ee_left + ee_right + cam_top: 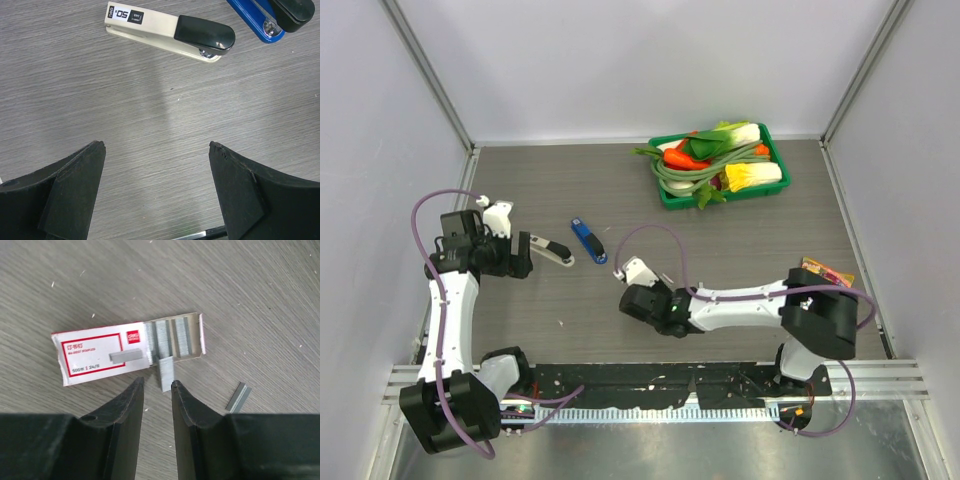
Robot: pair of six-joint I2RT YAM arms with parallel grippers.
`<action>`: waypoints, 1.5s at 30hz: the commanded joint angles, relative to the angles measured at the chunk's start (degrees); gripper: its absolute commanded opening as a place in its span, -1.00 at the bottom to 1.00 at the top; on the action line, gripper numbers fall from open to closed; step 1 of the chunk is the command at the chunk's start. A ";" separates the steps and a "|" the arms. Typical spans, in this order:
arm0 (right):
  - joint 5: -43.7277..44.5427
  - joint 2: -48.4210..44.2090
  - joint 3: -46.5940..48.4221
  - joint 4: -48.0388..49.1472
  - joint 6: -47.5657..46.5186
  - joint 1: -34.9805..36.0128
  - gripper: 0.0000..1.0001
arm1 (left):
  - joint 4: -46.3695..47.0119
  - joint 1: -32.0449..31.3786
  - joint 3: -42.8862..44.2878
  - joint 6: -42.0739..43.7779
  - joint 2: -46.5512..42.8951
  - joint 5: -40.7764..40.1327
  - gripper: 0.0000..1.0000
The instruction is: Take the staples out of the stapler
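Right wrist view: right gripper (157,385) is hovering at the staple box (92,352), fingers narrowly parted, gripping nothing; staples (238,396) are lying loose beside it, seemingly being gathered there | left gripper (157,147) is waiting wide open, empty; stapler (248,17) is lying just ahead, within reach.

Staples (238,397) near box (90,357), apart
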 commanded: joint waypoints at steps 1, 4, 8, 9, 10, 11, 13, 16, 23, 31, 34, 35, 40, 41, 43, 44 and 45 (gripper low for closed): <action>-10.38 -7.49 -2.04 3.30 -1.37 -6.13 -0.32 | -0.43 0.37 -0.12 0.82 -1.29 0.20 0.77; -16.10 -9.08 -3.36 4.00 -3.13 -10.27 -0.32 | -0.43 0.37 -0.12 0.91 -1.20 0.38 0.78; -22.27 -8.74 -3.10 4.09 -4.01 -12.31 -0.32 | -0.60 0.37 0.14 0.73 -0.85 0.90 0.78; -22.45 -8.39 -2.84 3.92 -4.10 -12.39 -0.32 | -0.60 0.37 0.14 0.56 -0.76 1.08 0.77; -22.63 -8.21 -2.75 3.91 -4.10 -12.40 -0.32 | -0.60 0.37 0.32 0.47 -0.67 1.17 0.78; -22.80 -8.03 -2.83 4.09 -4.18 -12.74 -0.32 | -0.69 0.37 0.41 0.38 -0.50 1.26 0.78; -23.68 -8.12 -3.01 4.53 -3.84 -13.01 -0.32 | -0.86 0.37 0.67 0.38 -0.32 1.52 0.78; -25.00 -8.38 -3.45 5.06 -3.75 -13.01 -0.32 | -0.87 0.37 0.67 0.47 0.03 1.43 0.77; -22.89 -8.82 -5.65 5.67 -3.48 -13.01 -0.32 | -0.78 0.37 0.67 0.29 0.03 1.70 0.78; -21.84 -7.68 -5.82 6.64 -3.48 -13.10 -0.32 | -1.22 0.37 1.02 0.29 0.30 1.70 0.78; -22.01 -6.98 -5.82 6.82 -3.74 -13.36 -0.32 | -1.22 0.37 1.11 0.38 0.30 1.52 0.77; -22.10 -6.63 -5.91 6.90 -3.66 -13.36 -0.32 | -1.22 0.37 1.20 0.47 0.30 1.52 0.77; -22.98 -6.19 -6.52 7.43 -3.22 -13.45 -0.33 | -1.22 0.28 1.37 0.55 0.56 1.43 0.77; -22.98 -6.19 -6.70 7.69 -3.13 -13.45 -0.32 | -1.22 0.37 1.37 0.55 0.56 1.43 0.77; -23.07 -6.01 -6.88 7.78 -3.13 -13.45 -0.34 | -1.22 0.37 1.37 0.47 0.56 1.34 0.77; -22.98 -6.01 -6.97 7.87 -3.04 -13.45 -0.34 | -1.13 0.46 1.29 0.55 0.47 1.43 0.77; -22.89 -6.01 -6.97 7.87 -2.96 -13.54 -0.35 | -1.13 0.37 1.20 0.47 0.47 1.35 0.77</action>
